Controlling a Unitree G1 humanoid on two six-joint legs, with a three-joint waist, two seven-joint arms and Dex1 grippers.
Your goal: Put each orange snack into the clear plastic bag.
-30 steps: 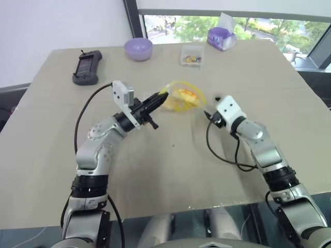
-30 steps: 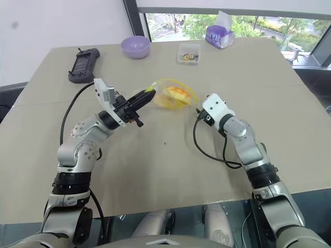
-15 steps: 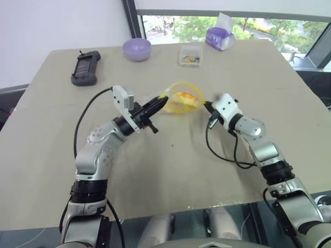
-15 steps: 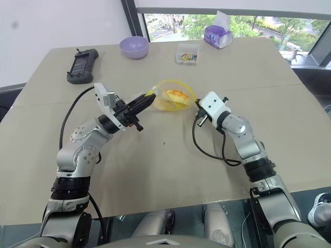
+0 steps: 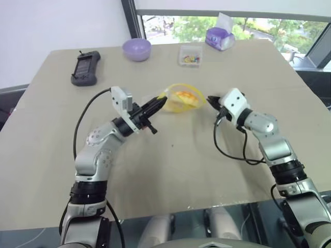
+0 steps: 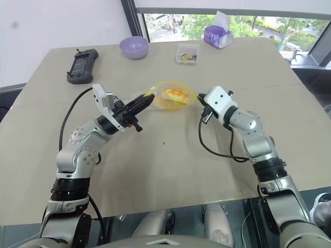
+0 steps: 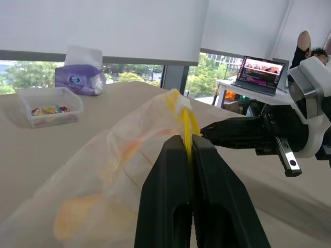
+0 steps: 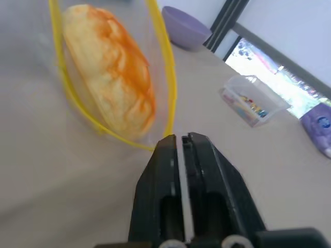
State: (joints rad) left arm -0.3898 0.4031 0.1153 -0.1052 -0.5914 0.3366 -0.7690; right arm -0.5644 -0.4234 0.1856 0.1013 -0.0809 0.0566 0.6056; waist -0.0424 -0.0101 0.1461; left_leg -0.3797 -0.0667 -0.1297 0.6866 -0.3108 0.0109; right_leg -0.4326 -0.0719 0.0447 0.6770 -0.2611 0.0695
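The clear plastic bag (image 5: 178,103) hangs above the table's middle, its yellow-edged mouth (image 8: 168,77) facing my right gripper. An orange snack (image 5: 184,95), a long bun (image 8: 111,67), lies inside it. My left gripper (image 5: 161,102) is shut on the bag's yellow strip (image 7: 185,121) and holds the bag up. My right gripper (image 5: 209,99) is level, just outside the mouth, its fingertips (image 8: 170,142) close together with nothing visibly between them. In the left wrist view, orange patches show through the bag's film (image 7: 119,155), and the right gripper's fingers (image 7: 232,135) point at the strip.
At the table's far side stand a lavender bowl (image 5: 136,49), a small clear box of coloured bits (image 5: 191,55) and a purple tissue pack (image 5: 221,37). A black handheld device (image 5: 86,67) lies at the far left. Black cables hang from both wrists.
My right gripper has drawn back a little from the bag's mouth, risen and turned more to the left. The left gripper keeps its hold on the bag.
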